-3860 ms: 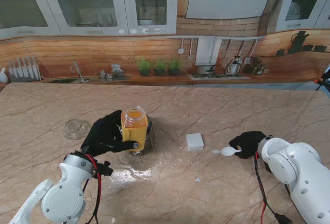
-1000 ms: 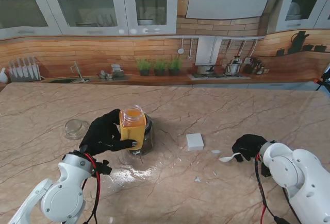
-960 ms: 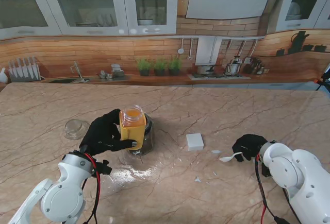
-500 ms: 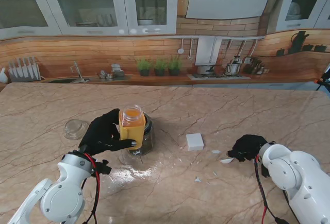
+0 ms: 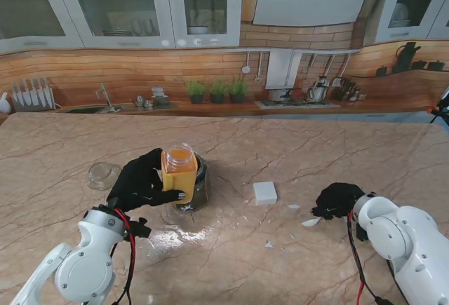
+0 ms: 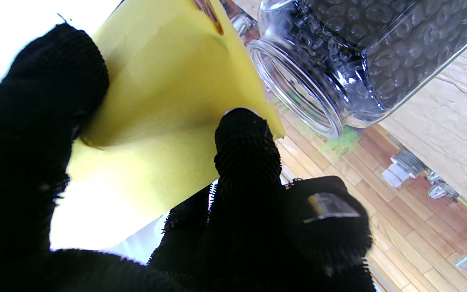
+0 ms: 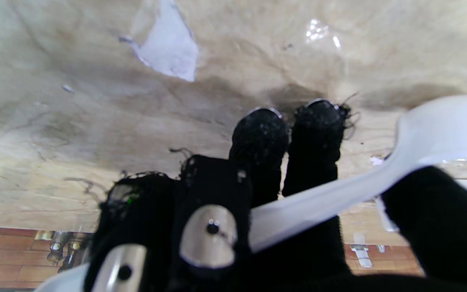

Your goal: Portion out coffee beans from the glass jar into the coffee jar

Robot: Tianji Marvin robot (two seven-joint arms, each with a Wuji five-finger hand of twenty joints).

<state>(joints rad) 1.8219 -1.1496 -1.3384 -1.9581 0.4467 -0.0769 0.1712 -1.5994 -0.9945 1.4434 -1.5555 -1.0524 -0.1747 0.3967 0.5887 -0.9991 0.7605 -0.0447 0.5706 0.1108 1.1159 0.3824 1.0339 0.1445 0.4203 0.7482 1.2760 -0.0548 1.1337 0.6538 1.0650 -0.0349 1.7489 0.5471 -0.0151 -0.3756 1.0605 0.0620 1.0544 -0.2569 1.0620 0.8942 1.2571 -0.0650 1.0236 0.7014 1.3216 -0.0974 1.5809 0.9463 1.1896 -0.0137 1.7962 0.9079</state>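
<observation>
My left hand (image 5: pixel 142 183) is shut on the yellow-labelled coffee jar (image 5: pixel 179 172), held upright with its open mouth up. Its yellow label (image 6: pixel 168 101) fills the left wrist view, with a fingertip (image 6: pixel 245 140) pressed on it. The glass jar (image 5: pixel 200 186), full of dark coffee beans (image 6: pixel 363 44), stands right behind the coffee jar, touching or almost touching it. At the right, my right hand (image 5: pixel 337 198) is shut on a white plastic spoon (image 5: pixel 311 221). The spoon's handle (image 7: pixel 318 202) runs between fingers and thumb, and its bowl is low over the table.
A glass lid (image 5: pixel 104 175) lies left of my left hand. A small white box (image 5: pixel 265 192) sits between the jars and my right hand. White scraps (image 5: pixel 269 244) lie on the marble table (image 5: pixel 280 144), one showing in the right wrist view (image 7: pixel 170 46).
My right hand has turned slightly, and the spoon's bowl has swung nearer to me and lower. The left hand and coffee jar have barely shifted.
</observation>
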